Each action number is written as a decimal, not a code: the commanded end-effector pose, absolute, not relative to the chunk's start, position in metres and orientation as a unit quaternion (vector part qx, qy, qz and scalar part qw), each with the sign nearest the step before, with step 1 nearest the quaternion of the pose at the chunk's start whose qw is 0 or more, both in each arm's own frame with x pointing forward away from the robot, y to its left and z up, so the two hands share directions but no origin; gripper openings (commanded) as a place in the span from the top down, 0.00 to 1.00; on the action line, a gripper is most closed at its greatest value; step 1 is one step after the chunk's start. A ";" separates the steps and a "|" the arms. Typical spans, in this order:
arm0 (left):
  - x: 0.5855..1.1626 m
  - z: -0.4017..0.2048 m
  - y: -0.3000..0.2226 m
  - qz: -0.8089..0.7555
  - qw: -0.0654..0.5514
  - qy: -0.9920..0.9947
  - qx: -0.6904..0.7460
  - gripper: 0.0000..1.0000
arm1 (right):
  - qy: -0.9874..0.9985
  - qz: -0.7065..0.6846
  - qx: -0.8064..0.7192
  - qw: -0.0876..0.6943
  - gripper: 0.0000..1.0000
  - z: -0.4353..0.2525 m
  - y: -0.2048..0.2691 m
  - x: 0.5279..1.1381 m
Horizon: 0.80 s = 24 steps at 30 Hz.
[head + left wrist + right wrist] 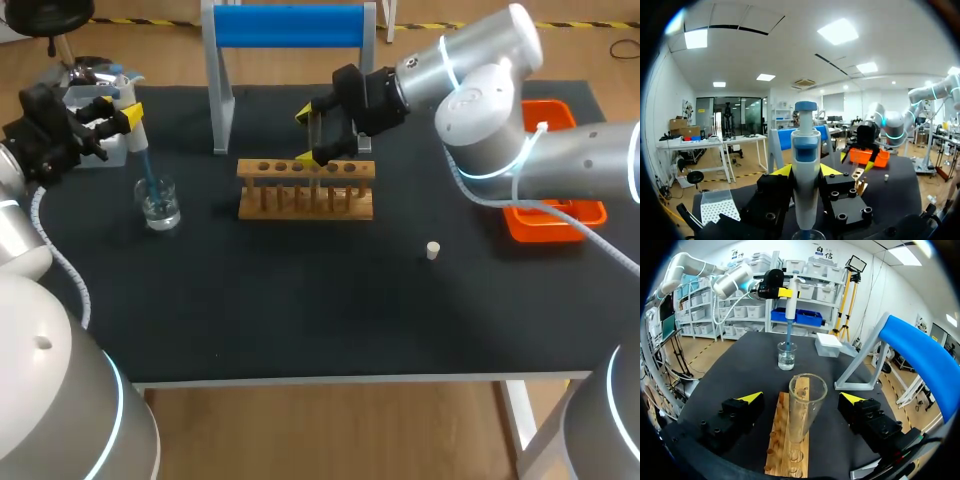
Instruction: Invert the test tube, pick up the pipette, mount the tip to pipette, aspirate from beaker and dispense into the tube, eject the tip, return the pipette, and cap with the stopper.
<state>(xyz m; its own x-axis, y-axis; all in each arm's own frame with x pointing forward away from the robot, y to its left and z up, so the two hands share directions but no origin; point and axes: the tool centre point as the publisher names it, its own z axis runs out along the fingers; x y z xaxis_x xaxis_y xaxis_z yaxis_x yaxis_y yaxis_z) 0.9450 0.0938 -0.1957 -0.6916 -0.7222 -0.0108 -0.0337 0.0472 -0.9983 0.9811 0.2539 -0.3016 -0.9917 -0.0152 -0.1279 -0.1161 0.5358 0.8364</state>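
Head view: left end effector [128,115] gripping upright pipette [141,150], tip down in beaker [160,207]; right end effector [305,135] released.

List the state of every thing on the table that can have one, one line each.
Pipette: held upright, tip dipped in the beaker.
Left hand: shut on the pipette.
Beaker: upright, part full of clear liquid.
Test tube: upright in the rack, mouth up, uncapped.
Right hand: open around the test tube, not gripping it.
Stopper: loose on the table, off the test tube.
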 end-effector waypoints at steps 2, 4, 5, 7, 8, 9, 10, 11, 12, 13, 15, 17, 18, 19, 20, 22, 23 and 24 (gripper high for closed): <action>0.946 -0.196 0.093 -0.630 0.274 0.670 -0.283 1.00 | 0.875 0.479 -0.038 0.052 0.00 -0.301 0.253 0.981; 0.946 -0.196 0.093 -0.630 0.274 0.670 -0.283 1.00 | 0.875 0.479 -0.038 0.052 0.00 -0.301 0.253 0.981; 0.946 -0.196 0.093 -0.630 0.274 0.670 -0.283 1.00 | 0.875 0.479 -0.038 0.052 0.00 -0.301 0.253 0.981; 0.946 -0.196 0.093 -0.630 0.274 0.670 -0.283 1.00 | 0.875 0.479 -0.038 0.052 0.00 -0.301 0.253 0.981; 0.946 -0.196 0.093 -0.630 0.274 0.670 -0.283 1.00 | 0.875 0.479 -0.038 0.052 0.00 -0.301 0.253 0.981; 0.946 -0.196 0.093 -0.630 0.274 0.670 -0.283 1.00 | 0.875 0.479 -0.038 0.052 0.00 -0.301 0.253 0.981; 0.946 -0.196 0.093 -0.630 0.274 0.670 -0.283 1.00 | 0.875 0.479 -0.038 0.052 0.00 -0.301 0.253 0.981; 0.946 -0.196 0.093 -0.630 0.274 0.670 -0.283 1.00 | 0.875 0.479 -0.038 0.052 0.00 -0.301 0.253 0.981; 0.946 -0.196 0.093 -0.630 0.274 0.670 -0.283 1.00 | 0.875 0.479 -0.038 0.052 0.00 -0.301 0.253 0.981; 0.946 -0.196 0.093 -0.630 0.274 0.670 -0.283 1.00 | 0.875 0.479 -0.038 0.052 0.00 -0.301 0.253 0.981; 0.946 -0.196 0.093 -0.630 0.274 0.670 -0.283 1.00 | 0.875 0.479 -0.038 0.052 0.00 -0.301 0.253 0.981; 0.944 -0.192 0.092 -0.623 0.281 0.676 -0.275 1.00 | 0.875 0.479 -0.038 0.052 0.00 -0.301 0.253 0.981; 0.944 -0.190 0.091 -0.621 0.283 0.678 -0.273 1.00 | 0.875 0.479 -0.038 0.052 0.00 -0.301 0.253 0.981; 0.943 -0.189 0.090 -0.621 0.284 0.678 -0.271 1.00 | 0.875 0.479 -0.038 0.052 0.00 -0.301 0.253 0.981; 0.942 -0.187 0.089 -0.621 0.284 0.679 -0.270 1.00 | 0.875 0.479 -0.038 0.052 0.00 -0.301 0.253 0.981; 0.941 -0.185 0.088 -0.619 0.286 0.681 -0.267 1.00 | 0.875 0.479 -0.038 0.052 0.00 -0.301 0.253 0.981; 0.940 -0.184 0.088 -0.619 0.286 0.681 -0.267 1.00 | 0.875 0.479 -0.038 0.052 0.00 -0.301 0.253 0.981; 0.940 -0.183 0.088 -0.618 0.287 0.681 -0.266 1.00 | 0.875 0.479 -0.038 0.052 0.00 -0.301 0.253 0.981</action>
<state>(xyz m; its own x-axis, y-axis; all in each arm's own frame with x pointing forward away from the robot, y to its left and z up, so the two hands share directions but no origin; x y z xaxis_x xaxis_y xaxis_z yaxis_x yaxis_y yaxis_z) 0.9430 0.0891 -0.1868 -0.6982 -0.7133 -0.0614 -0.0028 0.0885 -0.9961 0.9810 0.2537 -0.3017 -0.9916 -0.0149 -0.1284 -0.1164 0.5352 0.8367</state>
